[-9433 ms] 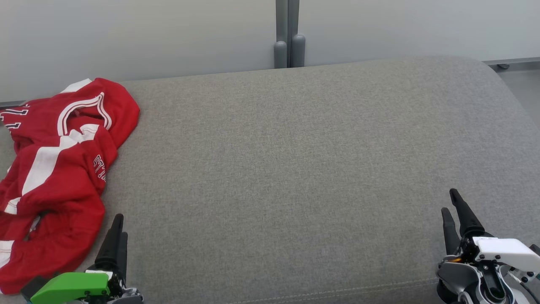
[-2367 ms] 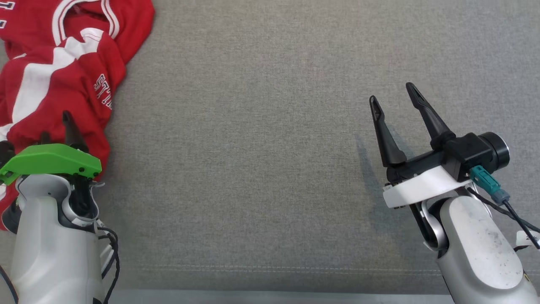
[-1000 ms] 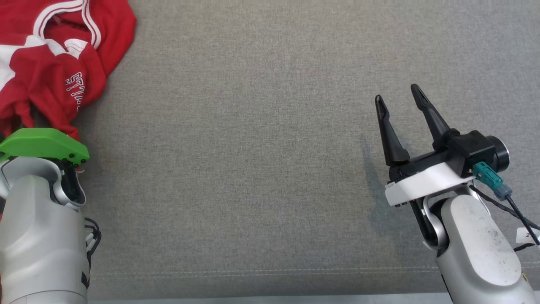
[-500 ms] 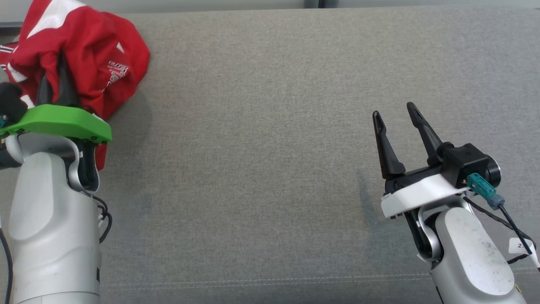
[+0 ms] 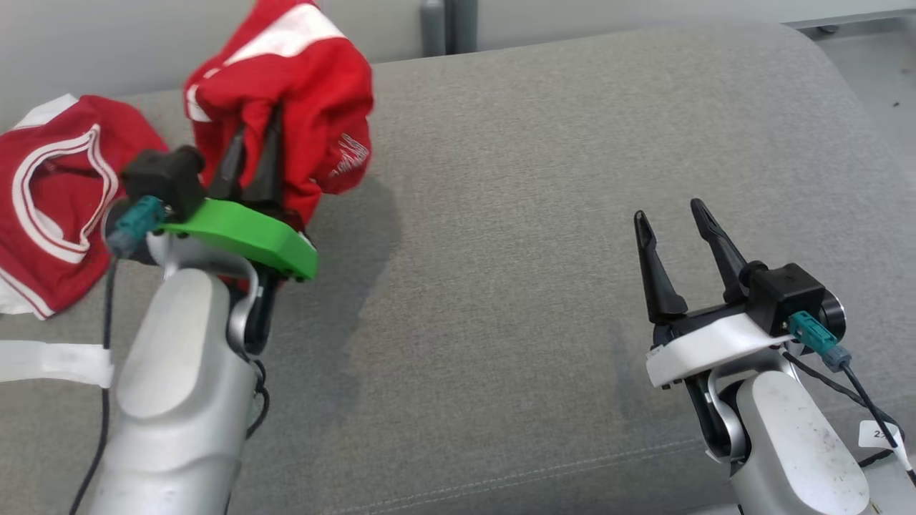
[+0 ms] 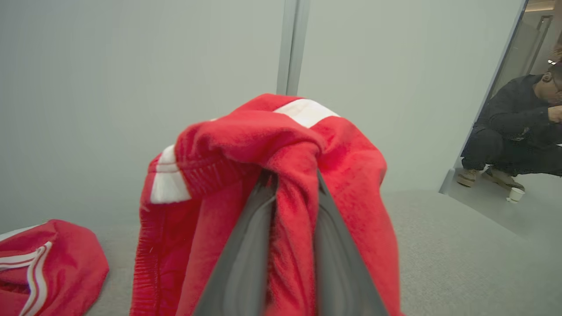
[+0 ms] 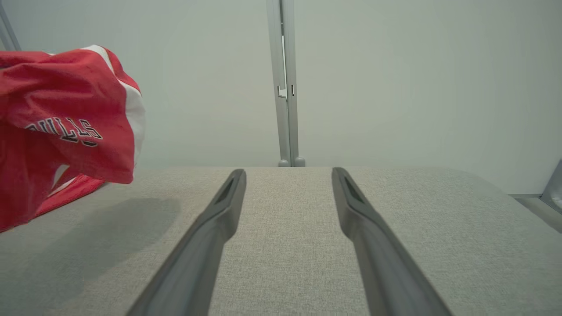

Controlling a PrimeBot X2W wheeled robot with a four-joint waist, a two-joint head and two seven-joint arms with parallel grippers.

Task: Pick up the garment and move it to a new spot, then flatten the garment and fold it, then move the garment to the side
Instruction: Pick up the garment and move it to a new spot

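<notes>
Head view, from the left: a red garment (image 5: pixel 50 207) with a white-trimmed neck opening lies crumpled on the grey cushion (image 5: pixel 544 179) at the far left edge. Just beside it the left arm (image 5: pixel 179 400) rises from the bottom of the frame, its forearm tilted up and to the right, with a green cover at the wrist. The left hand (image 5: pixel 256 132) points up and away, its two dark fingers nearly together and pinched on a bunch of another garment. That bunch hangs above the cushion near its back edge, draped over the fingertips, and casts a shadow on the fabric to its right. It is red with a broad white stripe on top and small white lettering on the side.

In the left wrist view the left hand (image 6: pixel 293 177) has a fold of red cloth pressed between its fingers, ribbed hem and white band at the left. At the right edge a person (image 6: pixel 513 127) in dark clothes crouches on the floor.

Well apart to the right, the right hand (image 5: pixel 667 212) hovers low over bare cushion, fingers spread wide and holding nothing, pointing toward the back wall. In the right wrist view the right hand (image 7: pixel 288 172) shows the same wide gap, the garment (image 7: pixel 66 109) hanging at the left.
</notes>
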